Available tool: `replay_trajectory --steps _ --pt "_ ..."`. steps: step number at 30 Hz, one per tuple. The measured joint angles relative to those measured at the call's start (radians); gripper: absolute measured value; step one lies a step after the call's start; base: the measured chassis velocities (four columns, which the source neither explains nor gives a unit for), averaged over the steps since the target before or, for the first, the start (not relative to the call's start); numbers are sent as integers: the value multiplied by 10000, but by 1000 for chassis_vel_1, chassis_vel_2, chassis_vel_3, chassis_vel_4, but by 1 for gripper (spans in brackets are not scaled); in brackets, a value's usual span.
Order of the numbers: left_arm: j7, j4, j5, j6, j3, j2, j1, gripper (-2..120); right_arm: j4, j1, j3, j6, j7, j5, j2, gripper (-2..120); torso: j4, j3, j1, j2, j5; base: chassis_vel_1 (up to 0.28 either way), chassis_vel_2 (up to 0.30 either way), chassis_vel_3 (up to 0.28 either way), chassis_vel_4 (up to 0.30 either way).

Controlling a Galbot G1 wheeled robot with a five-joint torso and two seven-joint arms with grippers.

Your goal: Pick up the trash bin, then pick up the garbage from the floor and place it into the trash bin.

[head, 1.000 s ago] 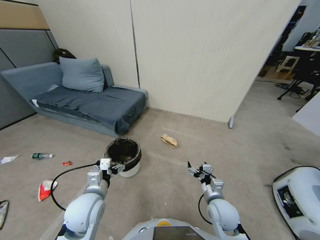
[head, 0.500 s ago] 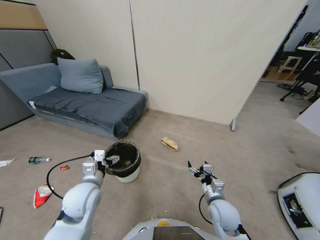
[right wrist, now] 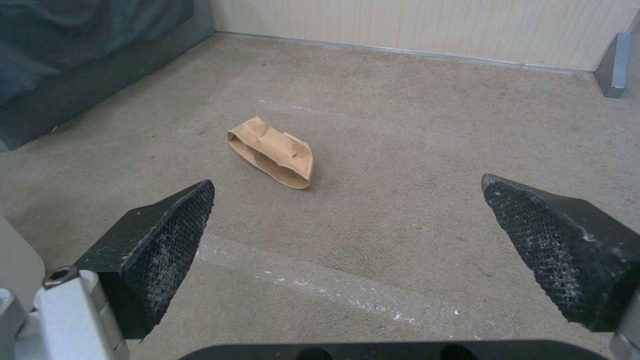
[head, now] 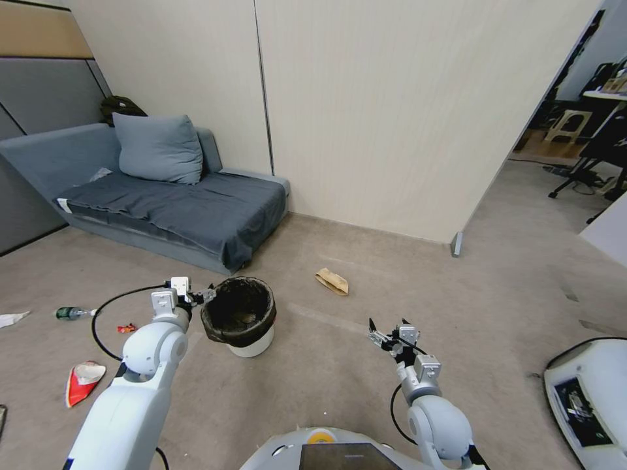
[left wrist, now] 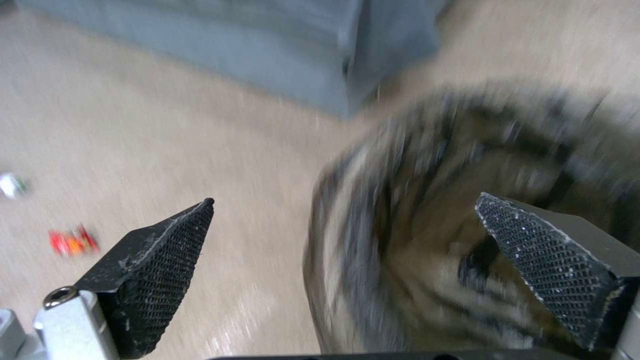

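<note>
Right gripper [head: 385, 334] was held spread and empty over bare floor. Left gripper [head: 199, 295], spread, was placed astride the bin [head: 240, 316] rim, not closed. Bin was judged not yet lifted; bag [head: 332, 281], wrapper [head: 82, 380] and bottle [head: 73, 313] were left on the floor.

The robot's white left arm rises from the lower left of the head view, its black-fingered left gripper [head: 202, 295] spread wide at mid-left. The black-fingered right gripper [head: 385, 334] (on a shorter-looking, folded arm) hangs lower centre-right, jaws likewise wide apart.
</note>
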Motion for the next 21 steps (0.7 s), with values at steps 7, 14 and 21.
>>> replay_trajectory --steps 7,14,21 --pt "205 1089 278 1 360 -34 -396 100 -85 55 -41 0 8 -22 -20 100 -4 0 0 -1 1 0 0 0 0" --pt "279 1513 440 1 300 -216 -622 100 -115 84 -37 -6 9 -29 -49 100 -3 0 0 0 1 0 0 0 0" --pt "353 2079 342 1 406 -190 -915 100 -232 119 -86 -10 9 -100 17 100 -4 0 0 0 1 0 0 0 0"
